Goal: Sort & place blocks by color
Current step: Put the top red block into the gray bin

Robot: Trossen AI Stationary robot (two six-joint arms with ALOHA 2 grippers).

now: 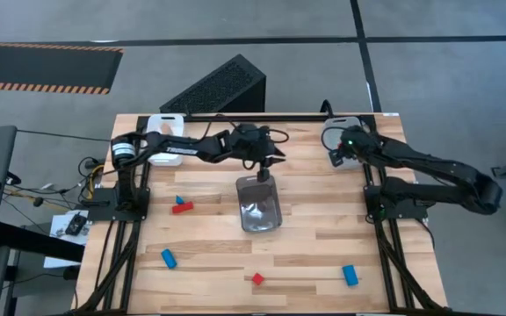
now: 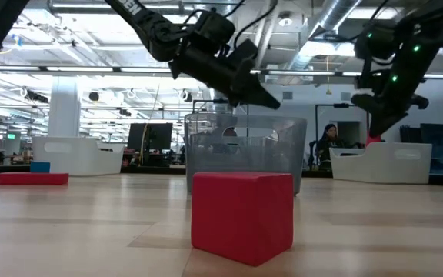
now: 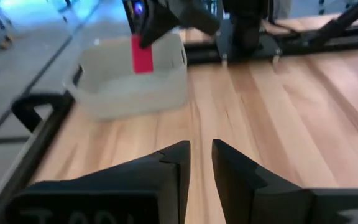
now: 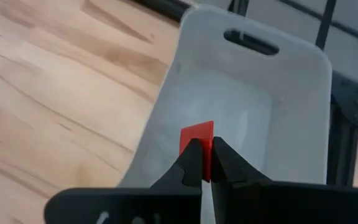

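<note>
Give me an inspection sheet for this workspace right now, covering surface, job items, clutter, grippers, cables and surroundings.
Surface: wooden table, bare boards between items.
Job's things: red block held over the white tray; red block near the front edge; red block touching a blue one; blue blocks and loose; clear tray mid-table.
Clutter: nothing seen.
Grippers: right gripper shut on the red block above the white tray; left gripper nearly closed, empty, above the clear tray.
Cables: loose bundle off the table's left side.
Surroundings: dark perforated box behind the table; a person seated far off.
</note>
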